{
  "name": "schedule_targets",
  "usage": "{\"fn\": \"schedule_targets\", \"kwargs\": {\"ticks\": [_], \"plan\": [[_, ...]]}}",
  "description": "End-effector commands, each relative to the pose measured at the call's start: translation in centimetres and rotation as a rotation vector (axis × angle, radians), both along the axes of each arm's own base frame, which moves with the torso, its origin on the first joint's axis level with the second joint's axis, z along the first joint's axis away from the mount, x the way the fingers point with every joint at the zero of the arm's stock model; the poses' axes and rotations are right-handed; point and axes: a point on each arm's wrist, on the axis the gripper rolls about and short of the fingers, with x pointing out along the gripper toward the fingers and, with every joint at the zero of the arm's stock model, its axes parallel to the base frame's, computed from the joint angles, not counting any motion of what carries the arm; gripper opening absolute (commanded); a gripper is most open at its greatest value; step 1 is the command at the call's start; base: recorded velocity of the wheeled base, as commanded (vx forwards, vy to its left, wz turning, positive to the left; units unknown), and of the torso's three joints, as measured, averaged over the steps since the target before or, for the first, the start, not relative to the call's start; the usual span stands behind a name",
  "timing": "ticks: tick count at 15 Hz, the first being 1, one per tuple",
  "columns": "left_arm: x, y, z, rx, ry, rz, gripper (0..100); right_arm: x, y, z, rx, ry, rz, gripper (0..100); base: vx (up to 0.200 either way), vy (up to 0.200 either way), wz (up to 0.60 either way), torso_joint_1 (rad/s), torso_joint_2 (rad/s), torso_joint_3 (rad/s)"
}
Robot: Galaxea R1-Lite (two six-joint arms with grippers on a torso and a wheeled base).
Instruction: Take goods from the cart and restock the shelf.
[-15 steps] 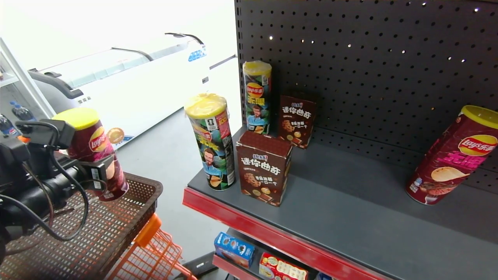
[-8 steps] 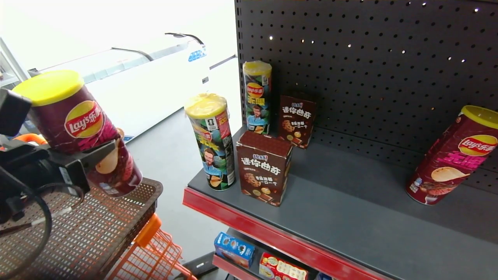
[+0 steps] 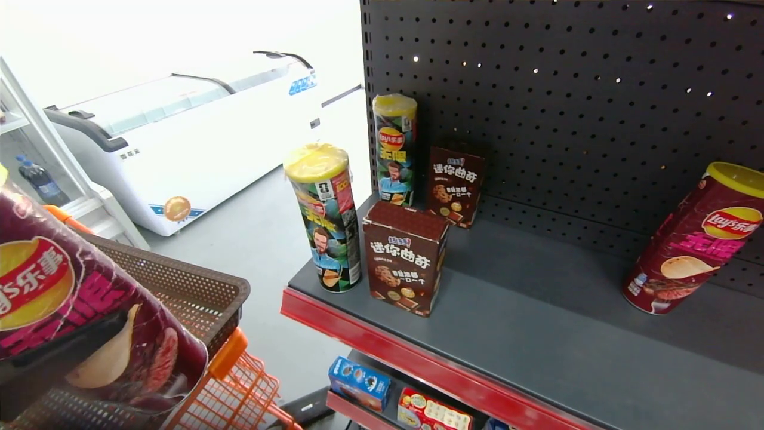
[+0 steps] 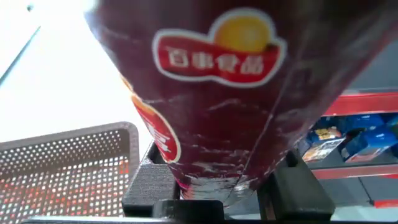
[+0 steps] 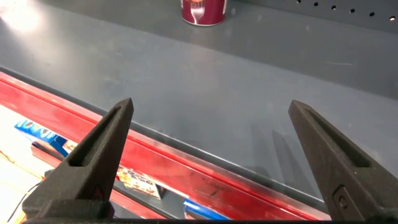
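The left end effector [image 4: 224, 196] is clamped on a maroon chip can [image 3: 89, 322] at 8 o'clock, over the cart's basket [image 3: 203, 292]. The right end effector [image 5: 214, 155], spread apart, hovers over the shelf [image 3: 537, 322], which holds cans [image 3: 325, 221] and boxes [image 3: 403, 266].

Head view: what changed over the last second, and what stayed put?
The left pincer, shut on the maroon chip can, carried it from above the basket up close to the camera. Nothing was let go. The shelf, its green can, brown box and leaning can stayed put.
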Motion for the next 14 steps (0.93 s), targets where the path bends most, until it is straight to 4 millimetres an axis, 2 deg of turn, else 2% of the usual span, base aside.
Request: {"fn": "schedule_targets", "kwargs": {"ticks": [1, 5, 7, 11, 14], "plan": [[-0.6, 0.0, 0.3, -0.015, -0.029, -0.034, 0, 0.0, 0.0, 0.0, 0.000, 0.000, -0.001, 100, 0.000, 0.000, 0.00, 0.000, 0.00, 0.000], [-0.2, -1.3, -1.0, 0.010, 0.039, -0.160, 0, 0.0, 0.0, 0.0, 0.000, -0.001, -0.001, 100, 0.000, 0.000, 0.00, 0.000, 0.00, 0.000], [-0.2, -2.4, -0.9, 0.018, 0.055, -0.284, 0, 0.0, 0.0, 0.0, 0.000, 0.000, 0.000, 100, 0.000, 0.000, 0.00, 0.000, 0.00, 0.000], [1.6, -4.4, -0.8, 0.039, 0.119, -0.411, 0, 0.0, 0.0, 0.0, -0.002, 0.000, 0.002, 100, 0.000, 0.000, 0.00, 0.000, 0.00, 0.000], [3.4, -5.8, -1.2, 0.045, 0.134, -0.435, 0, 0.0, 0.0, 0.0, -0.002, 0.000, 0.002, 100, 0.000, 0.000, 0.00, 0.000, 0.00, 0.000]]}}
